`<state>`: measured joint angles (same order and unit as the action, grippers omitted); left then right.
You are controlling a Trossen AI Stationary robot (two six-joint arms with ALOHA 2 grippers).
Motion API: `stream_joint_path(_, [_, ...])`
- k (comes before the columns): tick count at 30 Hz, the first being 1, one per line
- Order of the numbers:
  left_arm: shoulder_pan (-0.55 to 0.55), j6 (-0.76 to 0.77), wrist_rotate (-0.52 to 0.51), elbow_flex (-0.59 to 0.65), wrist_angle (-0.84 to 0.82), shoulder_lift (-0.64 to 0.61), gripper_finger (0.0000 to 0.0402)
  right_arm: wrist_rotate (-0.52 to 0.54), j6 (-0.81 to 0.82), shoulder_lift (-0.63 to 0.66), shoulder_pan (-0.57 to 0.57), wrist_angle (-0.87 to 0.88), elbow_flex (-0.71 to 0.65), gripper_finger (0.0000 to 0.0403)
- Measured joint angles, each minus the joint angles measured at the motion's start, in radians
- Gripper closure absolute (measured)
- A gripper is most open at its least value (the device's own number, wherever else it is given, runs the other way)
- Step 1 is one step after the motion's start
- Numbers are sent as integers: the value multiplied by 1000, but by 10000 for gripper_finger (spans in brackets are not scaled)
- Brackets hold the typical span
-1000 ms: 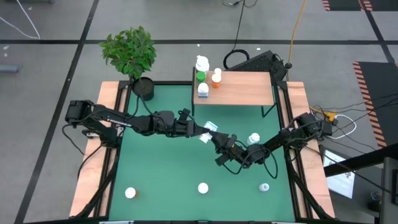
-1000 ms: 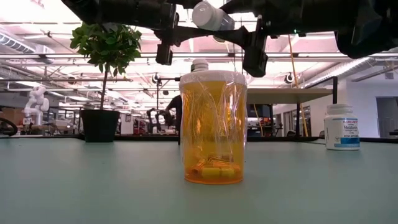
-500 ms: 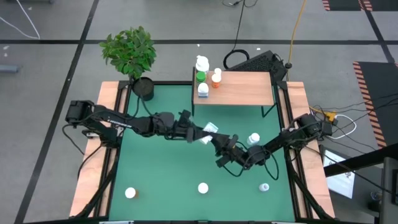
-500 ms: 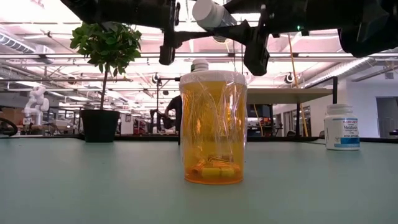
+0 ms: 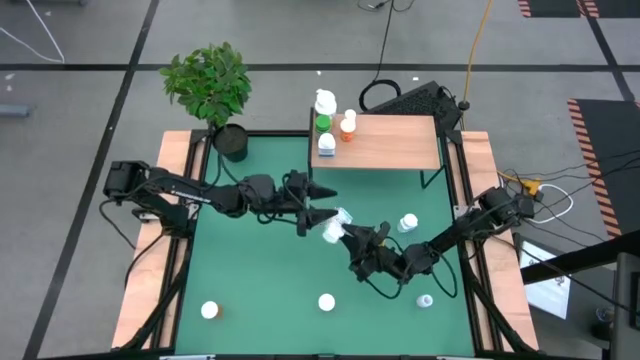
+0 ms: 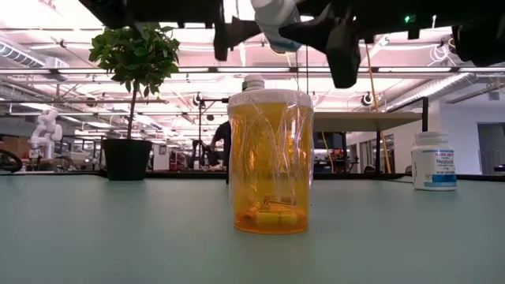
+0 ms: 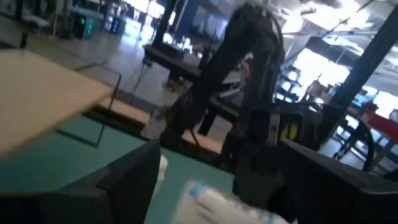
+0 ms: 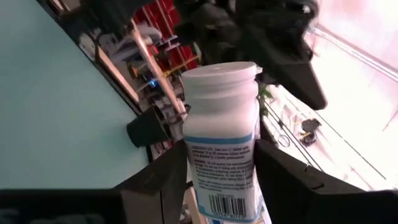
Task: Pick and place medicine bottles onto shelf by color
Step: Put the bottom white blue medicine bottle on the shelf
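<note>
A white medicine bottle with a white cap and a blue-banded label (image 5: pixel 335 228) hangs in the air over the middle of the green mat. My right gripper (image 5: pixel 347 236) is shut on it; it also shows in the right wrist view (image 8: pixel 221 143). My left gripper (image 5: pixel 322 201) is open just left of the bottle's cap end, with its spread fingers clear of the bottle (image 7: pixel 214 202). The wooden shelf (image 5: pixel 392 142) stands at the far edge and carries five bottles at its left end (image 5: pixel 327 125). My right gripper pinches the bottle's labelled body (image 8: pixel 217 171) between its two fingers (image 8: pixel 165 180), below the cap. The fingers come about level from the table's right and near side. The bottle lies across them, with its cap pointing toward the table's near side. It is lifted clear of the mat.
An orange bottle with a white cap (image 6: pixel 271 162) stands on the mat near the front (image 5: pixel 327 301). Other bottles stand on the mat (image 5: pixel 209 310), (image 5: pixel 407 222), (image 5: pixel 425 300). A potted plant (image 5: pixel 210 85) stands at the far left corner. Wooden rails run along both sides.
My left gripper has opened, let go of the white bottle and risen a little. My right gripper has taken hold of the bottle and carried it a little toward the near edge, still clear of the mat.
</note>
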<state>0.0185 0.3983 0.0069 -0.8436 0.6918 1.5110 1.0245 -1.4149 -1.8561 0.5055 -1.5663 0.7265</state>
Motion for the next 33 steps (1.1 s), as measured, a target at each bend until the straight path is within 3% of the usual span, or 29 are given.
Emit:
stream_joint_path(7, [-7, 38, 21, 2, -24, 4, 65, 23, 26, 2, 7, -3, 1, 239])
stream_joint_path(12, [7, -164, 164, 2, -23, -10, 78, 47, 148, 2, 7, -2, -21, 239])
stream_joint_path(15, [33, -374, 183, 2, -53, -15, 91, 33, 264, 31, 9, 9, -65, 239])
stream_joint_path(19, [83, -723, 154, 2, -168, -26, 102, -129, 540, 141, -2, 122, -156, 239])
stream_joint_path(23, [139, -910, 1, 4, -243, -22, 105, -397, 893, 298, -82, 358, -232, 239])
stream_joint_path(28, [155, -855, -53, -7, -260, -24, 105, -689, 1239, 425, -234, 723, -250, 239])
stream_joint_path(33, [139, -729, -62, -94, -444, 16, 105, -897, 1391, 441, -327, 832, -250, 239])
